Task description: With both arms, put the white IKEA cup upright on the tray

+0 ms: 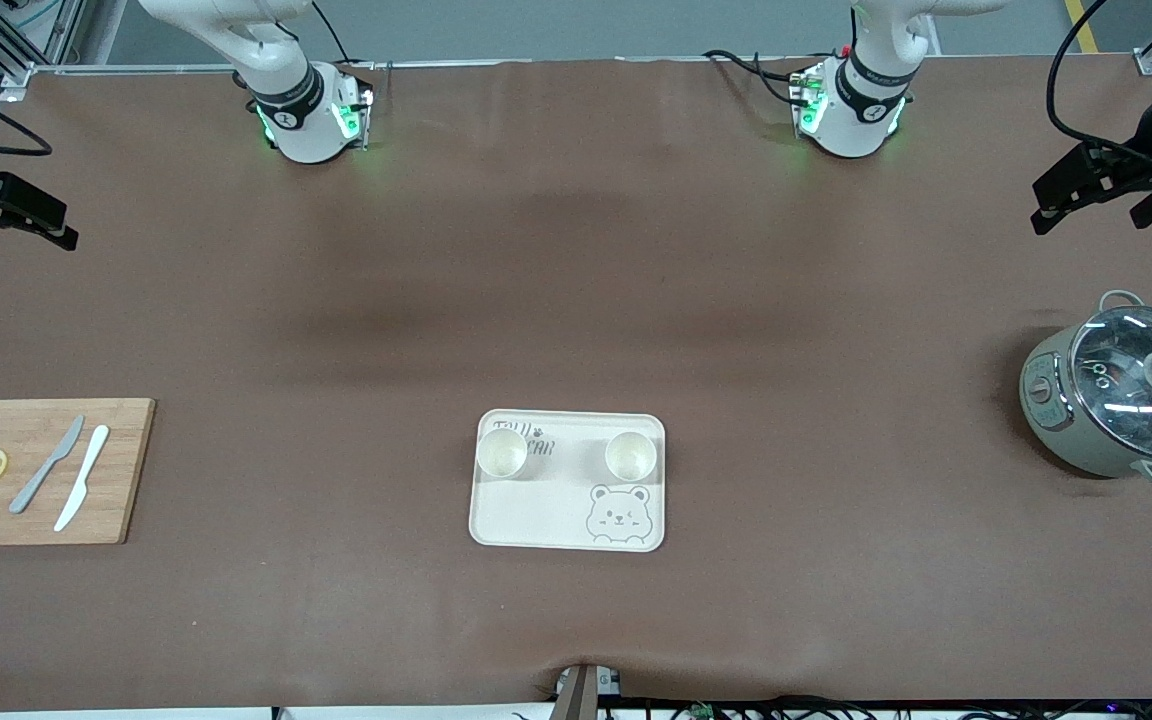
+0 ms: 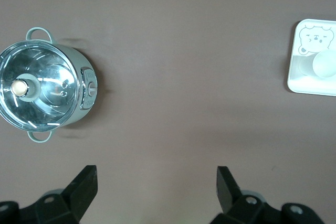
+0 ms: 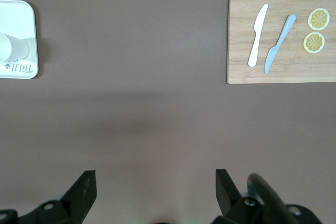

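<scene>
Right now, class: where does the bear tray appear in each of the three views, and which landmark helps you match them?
Front view: the tray lies mid-table, near the camera's edge, two cups on it.
Left wrist view: its bear corner shows at the picture's edge.
Right wrist view: its lettered corner shows.
Shared landmark: the tray's cream rim on the brown table.

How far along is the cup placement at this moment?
It looks finished. Two white cups stand upright on the tray, on the half farther from the front camera. Nothing is in hand: the left gripper hangs open over bare table near the pot, and the right gripper hangs open near the cutting board. Nothing visibly remains.
</scene>
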You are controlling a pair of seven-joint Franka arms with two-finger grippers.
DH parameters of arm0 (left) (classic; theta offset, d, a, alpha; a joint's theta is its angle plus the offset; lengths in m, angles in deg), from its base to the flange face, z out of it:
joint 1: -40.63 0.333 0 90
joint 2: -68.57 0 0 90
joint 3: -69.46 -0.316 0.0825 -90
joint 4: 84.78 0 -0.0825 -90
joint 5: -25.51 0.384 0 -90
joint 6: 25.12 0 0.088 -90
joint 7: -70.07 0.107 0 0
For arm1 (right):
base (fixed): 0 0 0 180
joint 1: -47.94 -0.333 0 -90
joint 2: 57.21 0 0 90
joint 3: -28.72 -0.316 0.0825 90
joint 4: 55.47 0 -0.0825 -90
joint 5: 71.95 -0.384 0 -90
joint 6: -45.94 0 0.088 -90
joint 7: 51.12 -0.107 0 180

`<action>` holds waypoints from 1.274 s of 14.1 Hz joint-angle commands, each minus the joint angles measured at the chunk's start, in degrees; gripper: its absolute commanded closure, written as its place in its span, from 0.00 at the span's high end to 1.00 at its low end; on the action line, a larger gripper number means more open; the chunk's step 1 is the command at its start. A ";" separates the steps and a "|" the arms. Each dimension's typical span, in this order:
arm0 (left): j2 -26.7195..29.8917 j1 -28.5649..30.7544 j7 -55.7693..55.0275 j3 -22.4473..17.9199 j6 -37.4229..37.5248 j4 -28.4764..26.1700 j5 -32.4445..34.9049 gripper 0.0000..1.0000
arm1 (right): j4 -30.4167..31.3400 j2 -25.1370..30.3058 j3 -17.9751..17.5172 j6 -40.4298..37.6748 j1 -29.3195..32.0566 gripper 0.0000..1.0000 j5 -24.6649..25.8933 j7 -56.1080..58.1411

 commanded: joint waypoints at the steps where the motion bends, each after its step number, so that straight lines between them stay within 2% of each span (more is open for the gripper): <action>1: 0.48 -0.07 0.80 -0.30 -0.47 -0.31 -0.74 1.00 | 0.01 0.46 -0.28 -0.51 0.60 1.00 1.10 -0.28; 18: 0.30 0.81 0.89 -0.30 -0.20 -0.40 -1.71 1.00 | -0.17 0.37 -0.28 -1.03 0.42 1.00 1.10 -0.46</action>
